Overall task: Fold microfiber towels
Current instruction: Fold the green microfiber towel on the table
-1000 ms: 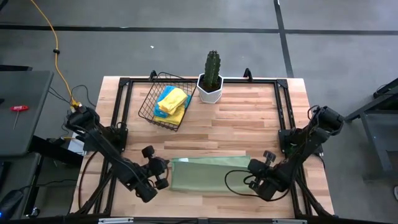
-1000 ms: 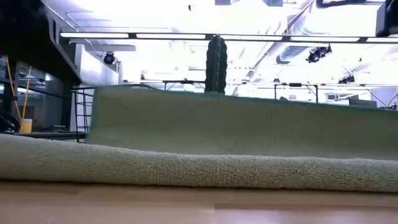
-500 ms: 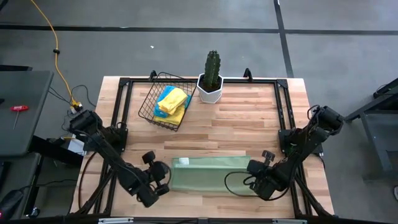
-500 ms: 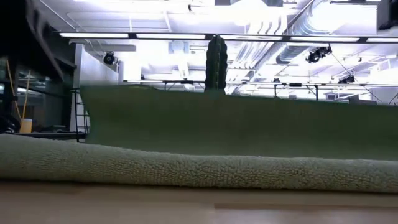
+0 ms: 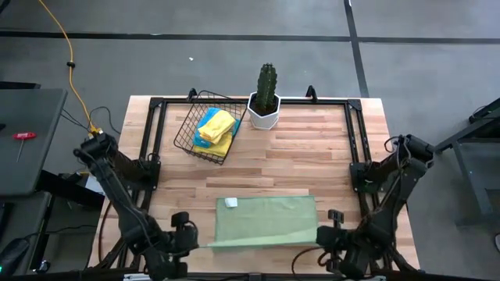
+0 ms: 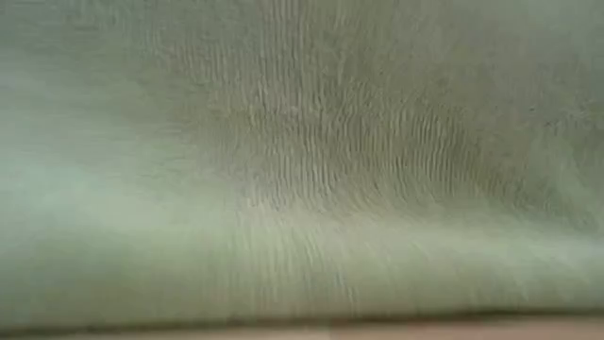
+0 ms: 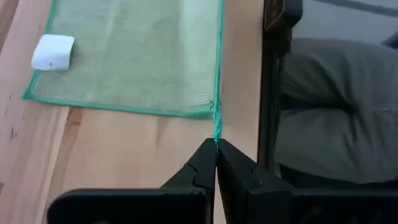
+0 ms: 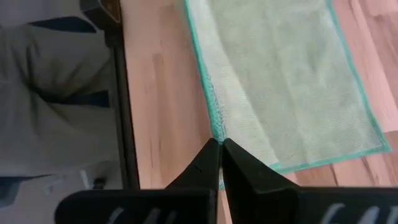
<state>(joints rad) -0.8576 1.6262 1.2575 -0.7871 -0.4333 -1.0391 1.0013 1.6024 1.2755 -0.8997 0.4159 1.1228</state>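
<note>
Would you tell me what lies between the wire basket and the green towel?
Only bare wooden table between the wire basket and the green towel, per the high view.

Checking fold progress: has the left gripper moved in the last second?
Yes. The left gripper, pinching the green towel, pulled toward the table's near edge, away from the wire basket.

pale green towel (image 5: 266,218) folded at table front, others (image 5: 216,129) in basket.

- A robotics lab or workshop: a wooden tabletop (image 5: 297,156) in a black metal frame stands on a grey floor (image 5: 234,62) marked with dark lines.
- A yellow cable (image 5: 69,62) trails across that floor.
- A side bench (image 5: 23,140) holds a red tool (image 5: 23,136).
</note>
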